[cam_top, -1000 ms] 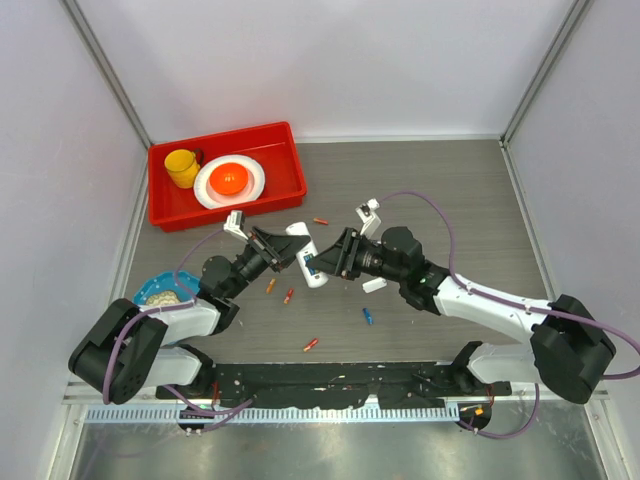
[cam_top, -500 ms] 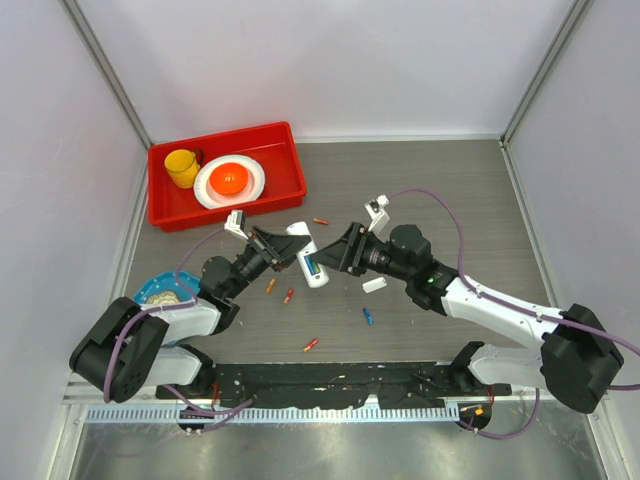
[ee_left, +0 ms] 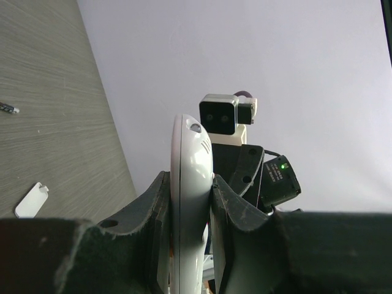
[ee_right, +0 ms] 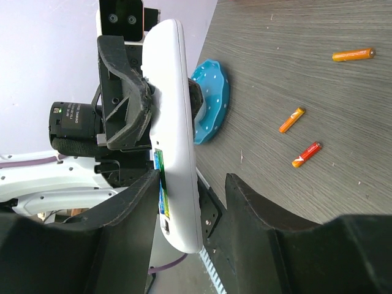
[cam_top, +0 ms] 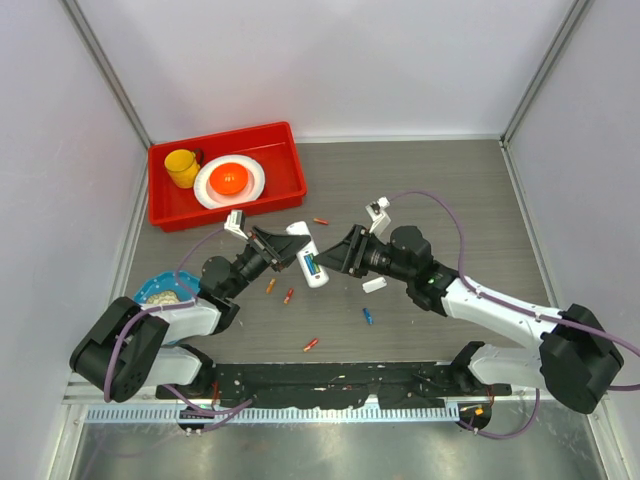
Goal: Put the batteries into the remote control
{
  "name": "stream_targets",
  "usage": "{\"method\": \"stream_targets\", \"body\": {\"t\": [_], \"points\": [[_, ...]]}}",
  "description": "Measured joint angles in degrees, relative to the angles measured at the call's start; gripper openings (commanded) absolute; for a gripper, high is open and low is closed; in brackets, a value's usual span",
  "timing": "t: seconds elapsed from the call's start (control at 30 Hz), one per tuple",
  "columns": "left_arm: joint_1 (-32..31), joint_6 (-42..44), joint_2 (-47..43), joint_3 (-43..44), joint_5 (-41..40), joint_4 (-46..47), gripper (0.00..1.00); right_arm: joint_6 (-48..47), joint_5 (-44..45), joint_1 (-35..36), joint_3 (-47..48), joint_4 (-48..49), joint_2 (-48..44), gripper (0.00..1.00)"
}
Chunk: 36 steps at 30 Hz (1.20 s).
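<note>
**1. Change from the earlier frames**
- The right gripper (cam_top: 336, 258) has drawn back a little from the remote control (cam_top: 313, 269) toward its own arm. One second ago its fingertips sat closer against the handset.
- Its wrist has turned slightly, so the white camera housing now stands higher.
- Since half a second ago it has hardly shifted.
- The left gripper (cam_top: 292, 248), the remote control and the loose batteries (cam_top: 289, 295) lie as they did before.

**2. Gripper state**
- Left gripper: closed on the remote control. In the left wrist view its two fingers (ee_left: 153, 202) press both flat faces of the handset, which stands edge-on between them.
- Right gripper: jaws apart, gripping nothing. In the right wrist view one finger (ee_right: 138, 202) lies close beside the handset, and whether they touch cannot be told. A clear gap separates the other finger from it.

**3. Position of the task items**
- Remote control: lifted off the table, its far end projecting beyond the left fingertips. That end sits between the right gripper's fingers, nearer one finger than the other.
- A green battery shows in the handset face turned toward the right gripper.
- Batteries: a blue and a green one sit in the remote control's open compartment; the rest are scattered on the table below and around both grippers, all apart from the fingers.
- The white cover piece (cam_top: 374, 285) lies on the table just below the right wrist.
</note>
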Motion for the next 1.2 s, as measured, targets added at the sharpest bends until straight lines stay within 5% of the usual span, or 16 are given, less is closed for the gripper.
{"method": "stream_targets", "body": {"t": [1.2], "points": [[0.6,0.2,-1.7,0.0,-3.4,-7.4,0.0,-7.8,4.2,1.7,8.8,-12.9,4.5,0.29]]}}
